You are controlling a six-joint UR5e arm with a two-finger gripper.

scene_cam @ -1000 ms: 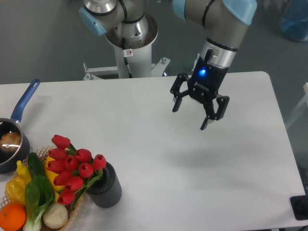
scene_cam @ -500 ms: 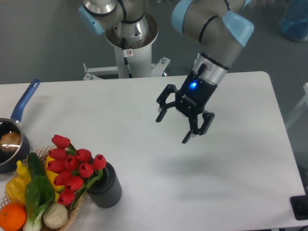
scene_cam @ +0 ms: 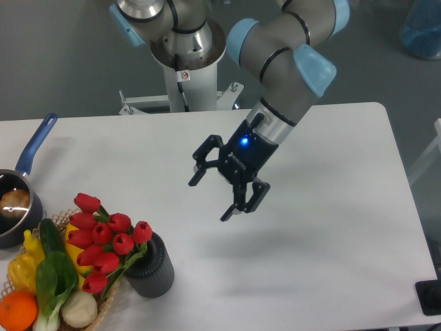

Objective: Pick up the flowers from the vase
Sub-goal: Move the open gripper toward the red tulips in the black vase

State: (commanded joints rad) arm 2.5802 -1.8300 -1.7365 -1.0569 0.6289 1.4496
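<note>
The flowers (scene_cam: 105, 239), a bunch of red tulips with green leaves, lean left out of the vase (scene_cam: 151, 267), a short dark grey ribbed cylinder near the table's front left. My gripper (scene_cam: 209, 201) hangs open above the table's middle, up and to the right of the tulips and well apart from them. Nothing is between its fingers. The stems are hidden inside the vase.
A wicker basket (scene_cam: 103, 308) with yellow, green and orange vegetables sits at the front left corner, touching the tulips. A dark saucepan (scene_cam: 15, 219) with a blue handle stands at the left edge. The robot's base (scene_cam: 184, 55) rises behind the table.
The gripper has travelled left and down across the table towards the flowers, staying open. The flowers and vase have not moved.
</note>
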